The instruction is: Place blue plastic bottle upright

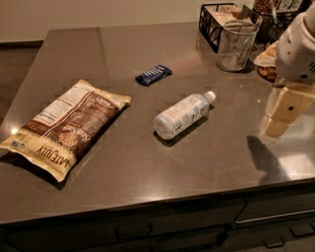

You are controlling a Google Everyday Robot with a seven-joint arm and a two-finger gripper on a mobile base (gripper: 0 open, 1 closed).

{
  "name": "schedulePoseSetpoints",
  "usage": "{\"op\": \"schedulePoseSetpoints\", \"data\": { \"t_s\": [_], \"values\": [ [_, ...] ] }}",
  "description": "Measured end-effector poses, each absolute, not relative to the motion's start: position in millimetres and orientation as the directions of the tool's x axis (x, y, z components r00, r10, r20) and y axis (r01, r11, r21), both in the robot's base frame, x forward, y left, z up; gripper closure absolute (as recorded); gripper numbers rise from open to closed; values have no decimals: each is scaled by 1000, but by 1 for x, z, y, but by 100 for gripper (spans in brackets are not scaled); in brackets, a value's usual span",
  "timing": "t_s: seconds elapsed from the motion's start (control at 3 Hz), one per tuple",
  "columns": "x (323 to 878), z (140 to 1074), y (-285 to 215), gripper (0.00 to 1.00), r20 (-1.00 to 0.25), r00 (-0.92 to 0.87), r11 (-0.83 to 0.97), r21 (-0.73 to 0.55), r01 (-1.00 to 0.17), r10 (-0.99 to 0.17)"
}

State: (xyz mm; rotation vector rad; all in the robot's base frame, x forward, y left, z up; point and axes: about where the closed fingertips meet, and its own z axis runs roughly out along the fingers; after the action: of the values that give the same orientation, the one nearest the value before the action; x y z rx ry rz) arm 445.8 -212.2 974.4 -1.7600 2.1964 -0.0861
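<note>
You see 1 clear, smooth blue plastic bottle (181, 114) and 1 glossy chip bag (66, 125) on a polished, reflective countertop (147, 167), a wire-mesh metal cup (236, 45) behind, the matt cream gripper (278, 125) above its right side.

You're looking at a dark, glossy countertop (147, 162) with handled drawers (275, 211) along its front, a pale wall (98, 15) behind and brown floor (17, 64) at left. The gripper (274, 127) hangs over the counter's right side.

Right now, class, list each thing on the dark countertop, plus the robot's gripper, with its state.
Small clear plastic bottle with white cap: lying on its side, capped.
Brown chip bag: lying flat.
Dark blue snack bar wrapper: lying flat.
Silver wire mesh cup: upright.
Gripper: right of the bottle, not touching it.
</note>
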Motion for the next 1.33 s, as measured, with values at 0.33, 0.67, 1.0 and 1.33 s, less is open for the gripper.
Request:
{"op": "schedulePoseSetpoints", "data": {
  "t_s": [0.33, 0.67, 1.0, 1.33],
  "values": [
    [462, 966, -200, 0, -200, -110, 156, -232, -960, -974],
    [481, 949, -182, 0, -185, -9, 47, -200, -979, -983],
    [496, 931, -161, 0, -168, 118, -85, -191, -978, -979],
    [505, 915, -140, 0, -137, 256, -227, -199, -953, -957]
  ]
}}
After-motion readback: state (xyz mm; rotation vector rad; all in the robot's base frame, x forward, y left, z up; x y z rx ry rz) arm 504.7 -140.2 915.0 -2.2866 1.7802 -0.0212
